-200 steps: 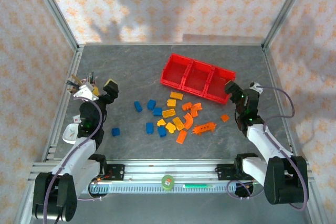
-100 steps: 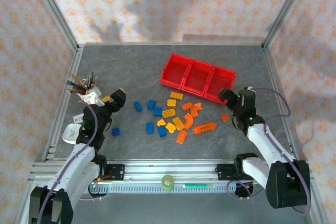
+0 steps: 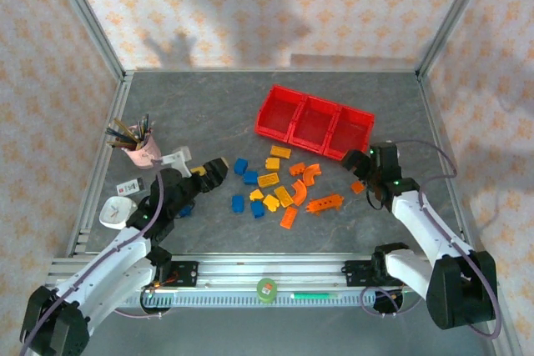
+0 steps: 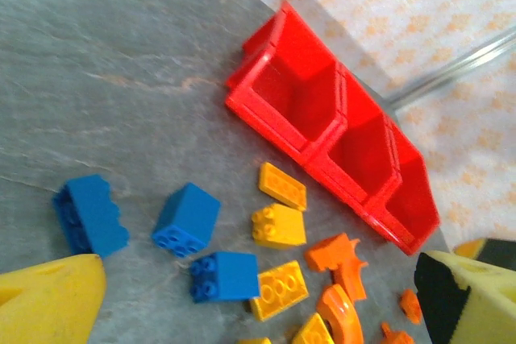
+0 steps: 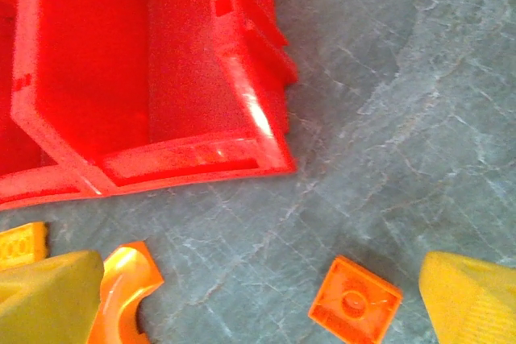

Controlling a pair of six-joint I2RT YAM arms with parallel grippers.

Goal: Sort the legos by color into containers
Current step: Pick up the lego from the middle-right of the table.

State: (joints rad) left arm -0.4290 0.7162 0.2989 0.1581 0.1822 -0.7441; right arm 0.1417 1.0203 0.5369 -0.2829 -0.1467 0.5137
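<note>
The small orange lego lay flat on the counter, just in front of the right-end red bin. The right hand was nearer, fingers spread wide around it, holding nothing. The left hand, spread and empty too, faced the blue legos.
</note>
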